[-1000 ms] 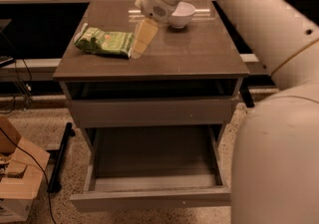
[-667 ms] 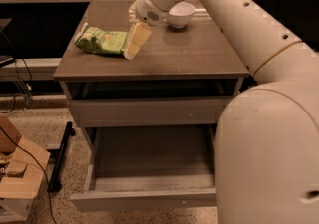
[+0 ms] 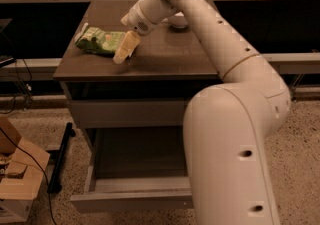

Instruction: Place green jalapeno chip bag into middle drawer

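The green jalapeno chip bag (image 3: 99, 40) lies on the left part of the dark cabinet top (image 3: 165, 59). My gripper (image 3: 125, 49) reaches down from the arm and sits at the bag's right edge, touching or almost touching it. The middle drawer (image 3: 132, 196) is pulled open below, its dark bottom bare; my arm covers its right part. The upper drawer front (image 3: 130, 113) is shut.
A white bowl (image 3: 178, 20) stands at the back of the cabinet top, mostly hidden by my arm. A cardboard box (image 3: 17, 179) with cables sits on the floor at left. A black bar (image 3: 60, 156) leans by the cabinet's left side.
My gripper has moved left and a little toward the front, open at the bag's right edge. The bag and drawer have not moved.
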Action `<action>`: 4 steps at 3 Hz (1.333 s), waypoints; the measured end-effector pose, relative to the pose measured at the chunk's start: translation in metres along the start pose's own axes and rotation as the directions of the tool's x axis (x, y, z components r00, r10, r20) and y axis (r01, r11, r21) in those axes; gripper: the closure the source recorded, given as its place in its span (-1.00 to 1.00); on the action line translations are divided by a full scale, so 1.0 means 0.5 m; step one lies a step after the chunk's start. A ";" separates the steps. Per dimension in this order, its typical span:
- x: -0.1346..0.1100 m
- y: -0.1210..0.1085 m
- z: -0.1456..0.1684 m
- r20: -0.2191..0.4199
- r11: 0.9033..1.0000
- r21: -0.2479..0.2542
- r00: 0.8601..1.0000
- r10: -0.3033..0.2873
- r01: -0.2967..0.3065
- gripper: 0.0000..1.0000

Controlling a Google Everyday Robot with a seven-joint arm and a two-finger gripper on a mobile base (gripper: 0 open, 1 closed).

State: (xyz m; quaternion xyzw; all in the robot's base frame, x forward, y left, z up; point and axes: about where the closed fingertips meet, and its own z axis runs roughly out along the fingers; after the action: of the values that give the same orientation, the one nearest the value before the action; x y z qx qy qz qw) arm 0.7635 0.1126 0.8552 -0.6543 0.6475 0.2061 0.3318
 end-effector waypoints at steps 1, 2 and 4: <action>0.000 -0.010 0.045 0.021 0.999 -0.033 1.000 0.020 -0.019 -1.00; -0.008 -0.011 0.085 0.033 0.998 -0.069 0.999 0.019 -0.017 -1.00; -0.051 -0.010 0.077 0.055 0.997 -0.073 0.998 -0.029 0.032 0.01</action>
State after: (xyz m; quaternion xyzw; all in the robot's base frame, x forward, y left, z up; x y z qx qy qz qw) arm 0.7727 0.1575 0.8472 -0.6701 0.6203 0.2422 0.3279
